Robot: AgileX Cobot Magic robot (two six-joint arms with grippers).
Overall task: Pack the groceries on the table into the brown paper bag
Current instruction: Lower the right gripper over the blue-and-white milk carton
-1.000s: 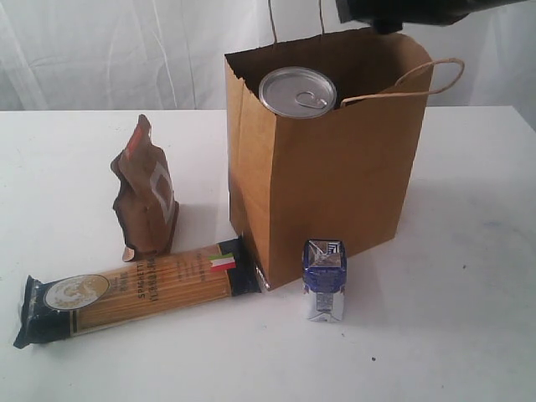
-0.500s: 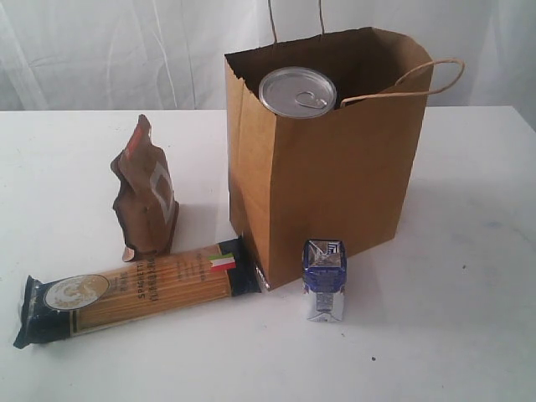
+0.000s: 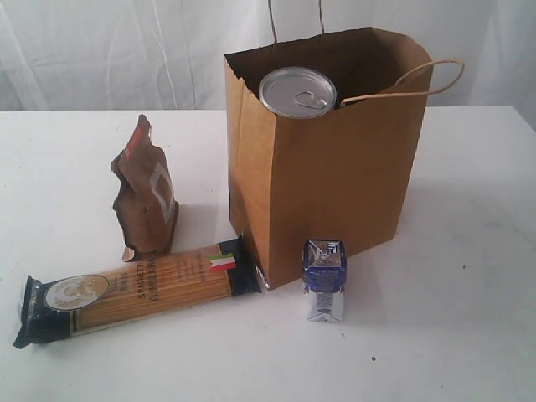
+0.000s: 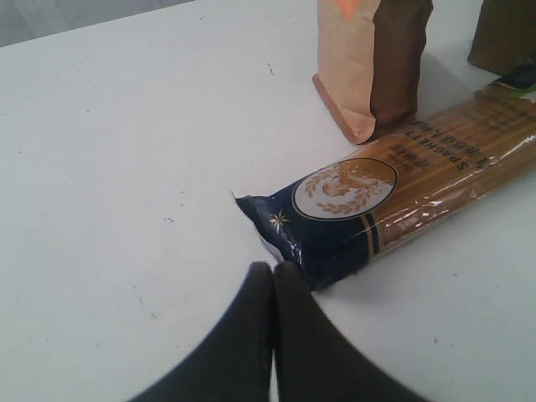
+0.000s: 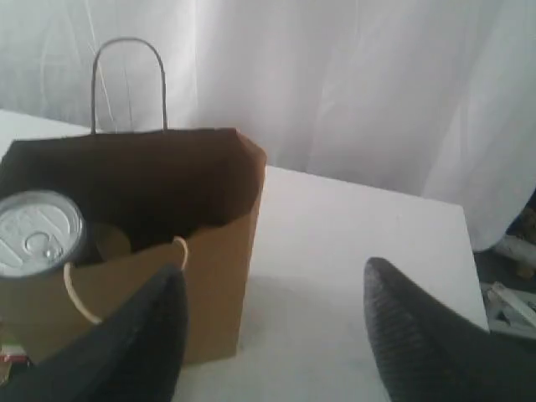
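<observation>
On the counter, a wide white surface with faint dark specks and soft grey shadows, the brown paper bag stands upright near the middle, closer to the far edge than the other things in the exterior view. Its mouth is open. One loop handle rises from the far rim, and the other droops over the near rim. The silver pull-tab can sits inside the bag, its lid showing at the rim near the bag's left corner.

Three groceries lie outside the bag. The brown pouch stands upright and crumpled to the left of the bag, apart from it. The spaghetti packet lies flat in front of the pouch, running leftward from the bag's near bottom corner, where its dark end touches or nearly touches the paper. The small blue carton stands upright just in front of the bag's near face.

Behind the far edge of the counter hangs a white curtain in loose vertical folds.

The left tool is well above the counter, its fingers pressed together with nothing between them, just short of the packet's dark end. The right tool hangs above and beside the bag with its fingers spread wide apart, holding nothing.
</observation>
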